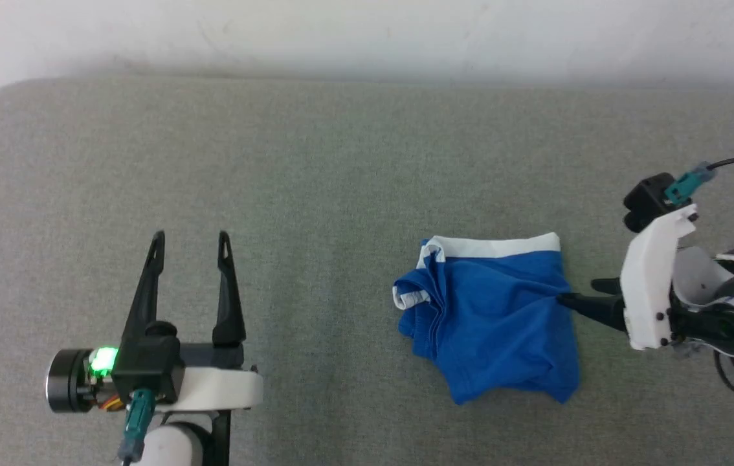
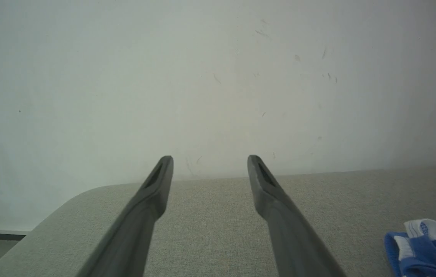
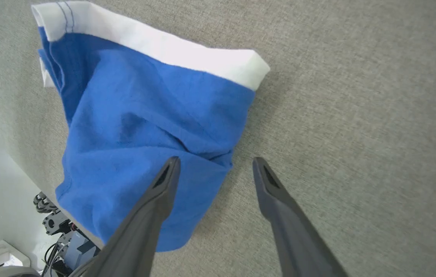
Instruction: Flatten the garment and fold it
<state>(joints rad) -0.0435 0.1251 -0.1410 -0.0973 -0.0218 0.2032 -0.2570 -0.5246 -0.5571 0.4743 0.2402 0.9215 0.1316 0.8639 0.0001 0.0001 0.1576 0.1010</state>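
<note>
The garment (image 1: 490, 317), soft crumpled blue cloth with a smooth white band, is lying on the grey woven pad (image 1: 315, 162), folds hiding its inner layers. At its right edge the right gripper (image 1: 577, 292) is hovering, jaws apart. Well left of it, the left gripper (image 1: 191, 238) is gaping too.

The blue shorts (image 1: 490, 317) were lying crumpled on the grey fabric surface (image 1: 276, 162), a bit right of center. White band ran along the far edge, left side was all bunched into folds, near hem uneven.
</note>
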